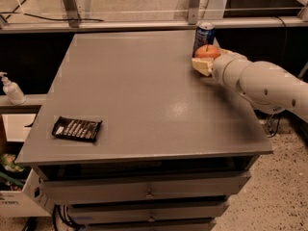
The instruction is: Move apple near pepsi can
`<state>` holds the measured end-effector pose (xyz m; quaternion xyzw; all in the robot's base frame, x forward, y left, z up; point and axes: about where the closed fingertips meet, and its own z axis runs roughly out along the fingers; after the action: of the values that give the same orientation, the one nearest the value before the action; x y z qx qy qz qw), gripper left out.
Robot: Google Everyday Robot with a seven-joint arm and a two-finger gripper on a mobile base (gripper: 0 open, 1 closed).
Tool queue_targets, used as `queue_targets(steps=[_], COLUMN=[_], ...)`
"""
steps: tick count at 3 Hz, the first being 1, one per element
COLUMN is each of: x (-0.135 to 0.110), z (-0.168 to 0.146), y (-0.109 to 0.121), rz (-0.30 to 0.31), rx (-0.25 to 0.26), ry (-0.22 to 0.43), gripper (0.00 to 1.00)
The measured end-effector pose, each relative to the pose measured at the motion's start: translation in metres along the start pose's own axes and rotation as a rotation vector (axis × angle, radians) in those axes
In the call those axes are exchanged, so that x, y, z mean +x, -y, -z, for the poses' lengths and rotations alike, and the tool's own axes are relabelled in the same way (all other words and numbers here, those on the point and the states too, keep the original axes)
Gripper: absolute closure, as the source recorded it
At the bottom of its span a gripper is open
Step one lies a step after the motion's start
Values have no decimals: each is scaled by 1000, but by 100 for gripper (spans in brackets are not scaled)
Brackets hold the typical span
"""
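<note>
- We are observing a grey table [144, 95] with drawers [149, 192] beneath its top.
- The gripper [206, 60] is sitting over the far right part of the tabletop, at the end of a white arm [262, 81] that is reaching in from the right edge.
- The gripper is opening at the apple [208, 52]. One cream-coloured finger [201, 66] is showing just below and in front of the fruit, and the other is hidden behind it.
- The apple is showing its red-orange skin and a short dark stem pointing upward.
- We are unable to tell whether the apple is resting on the tabletop or hanging slightly above it.
- The pepsi can [204, 34] is standing upright near the far edge of the table, directly behind the apple.
- The apple is overlapping the lower part of the can in this view. We cannot tell whether the two are touching, but they are sitting just beside each other.
- A flat black snack wrapper [77, 128] is lying near the front left corner of the table, well apart from the apple and the can.
- A small pump bottle [11, 89] is standing on a ledge to the left of the table.
</note>
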<state>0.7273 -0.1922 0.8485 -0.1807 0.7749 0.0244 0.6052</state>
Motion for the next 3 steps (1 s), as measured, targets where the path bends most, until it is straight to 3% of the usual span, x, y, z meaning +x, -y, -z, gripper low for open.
queue_targets(steps=[2,3], x=[4,2], z=[-2,-2], y=[-1,-1], rz=[5,12], rx=[-14,-17], ry=[-14,-19], gripper=[13,0])
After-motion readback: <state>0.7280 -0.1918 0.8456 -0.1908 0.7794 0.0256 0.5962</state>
